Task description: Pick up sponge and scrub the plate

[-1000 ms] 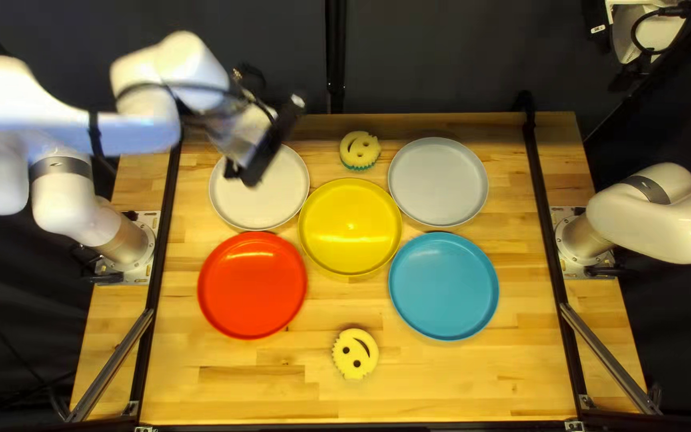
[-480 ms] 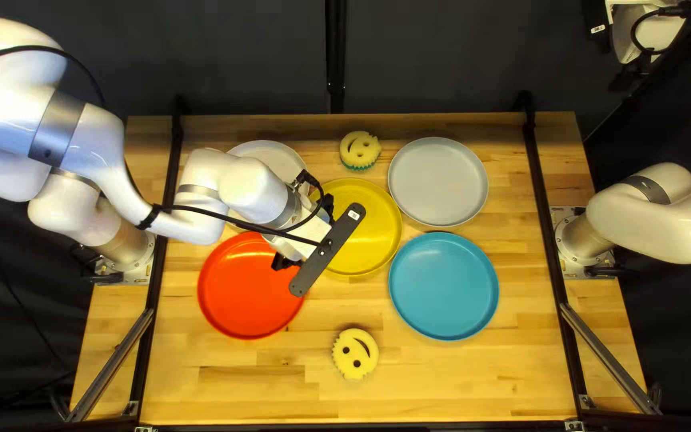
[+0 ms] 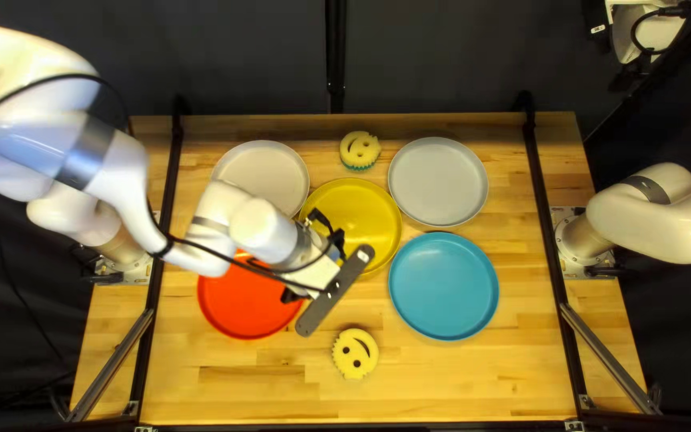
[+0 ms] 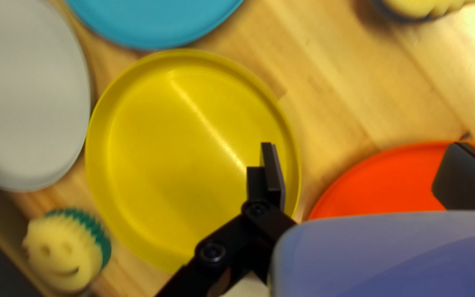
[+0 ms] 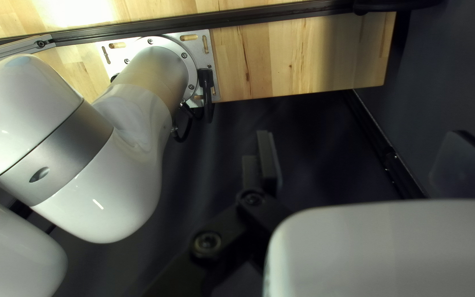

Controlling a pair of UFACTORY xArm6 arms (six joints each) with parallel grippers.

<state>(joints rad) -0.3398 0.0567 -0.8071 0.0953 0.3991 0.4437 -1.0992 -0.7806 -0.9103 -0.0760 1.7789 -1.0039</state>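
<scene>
In the top left view my left gripper [image 3: 334, 290] hangs over the red plate's [image 3: 241, 300] right side, its fingertips hidden. The near sponge [image 3: 355, 354], yellow with a smiling face, lies on the wood below it; the far sponge [image 3: 359, 150] sits behind the yellow plate [image 3: 373, 216]. The left wrist view has my left gripper [image 4: 366, 170] open and empty, one finger over the yellow plate, the other over the red; the near sponge [image 4: 424, 6] is well ahead. My right gripper [image 3: 651, 28] is raised at the top right; its wrist view shows the right gripper [image 5: 366, 162] open, holding nothing.
A blue plate [image 3: 443, 286] lies right of the yellow one, a grey plate [image 3: 438, 182] behind it. A whitish plate [image 3: 265, 170] is behind the red one, partly covered by my left arm. In the right wrist view, my right arm's base [image 5: 152, 69] stands by the rail.
My left arm has swung from over the whitish plate toward the table's near side, its gripper coming closer to the near sponge. The right arm, plates and sponges have stayed put.
</scene>
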